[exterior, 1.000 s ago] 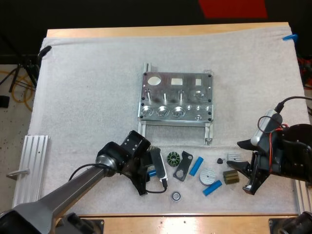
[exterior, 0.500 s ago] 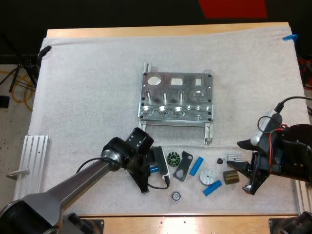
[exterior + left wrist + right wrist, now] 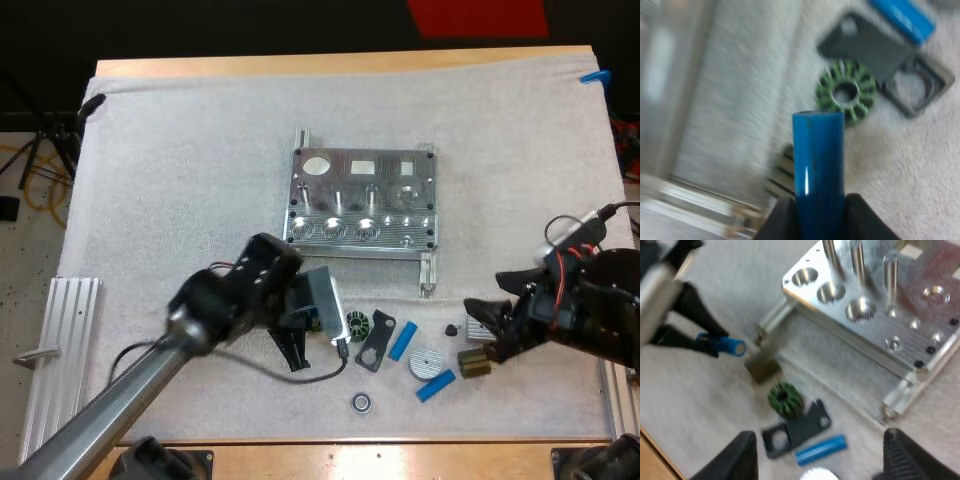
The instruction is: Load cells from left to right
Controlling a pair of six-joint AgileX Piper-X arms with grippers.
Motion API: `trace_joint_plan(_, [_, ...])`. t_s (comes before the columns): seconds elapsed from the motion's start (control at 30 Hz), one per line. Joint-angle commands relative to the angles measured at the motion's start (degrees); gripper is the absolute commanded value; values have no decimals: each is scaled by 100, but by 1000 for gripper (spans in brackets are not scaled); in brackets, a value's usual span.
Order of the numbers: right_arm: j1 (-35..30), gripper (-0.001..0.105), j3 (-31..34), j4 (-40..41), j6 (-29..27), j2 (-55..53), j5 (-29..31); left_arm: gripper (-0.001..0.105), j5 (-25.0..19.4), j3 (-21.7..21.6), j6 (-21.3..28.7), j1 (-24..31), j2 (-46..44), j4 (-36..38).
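We grip cell [image 3: 818,150] in left claw [image 3: 818,204], axis pointing forward; fixture [image 3: 362,205] lies beyond, left holes [image 3: 306,232] nearest. Right claw [image 3: 819,437] open.

Nothing readable is to be found here, tbh. No lettering, number or logo can be made out on the metal fixture [image 3: 362,200], the blue cylinder [image 3: 818,160], the green toothed ring [image 3: 354,325] or the dark flat plate [image 3: 376,341].

left fingers [image 3: 861,226] clamp blue cylinder [image 3: 818,160] | right fingers [image 3: 737,460] seemingly apart
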Motion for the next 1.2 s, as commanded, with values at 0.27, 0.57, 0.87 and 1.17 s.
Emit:
trace_joint_plan(0.27, [12, 54, -13, -894, 1204, 980, -1678, 0, 891, -41, 41, -33, -1465, 12])
trace_joint_plan(0.57, [12, 54, -13, -2157, 2149, 1967, -3222, 0, 968, -41, 41, -33, -1641, 12])
trace_joint_plan(0.87, [223, 54, -13, -2466, 2265, 2560, -3619, 0, 1020, -41, 41, -33, -1641, -139])
trace_joint_plan(1.17, [1045, 54, -13, -3126, 2421, 2679, -3067, 0, 1046, -41, 41, -33, -1641, -247])
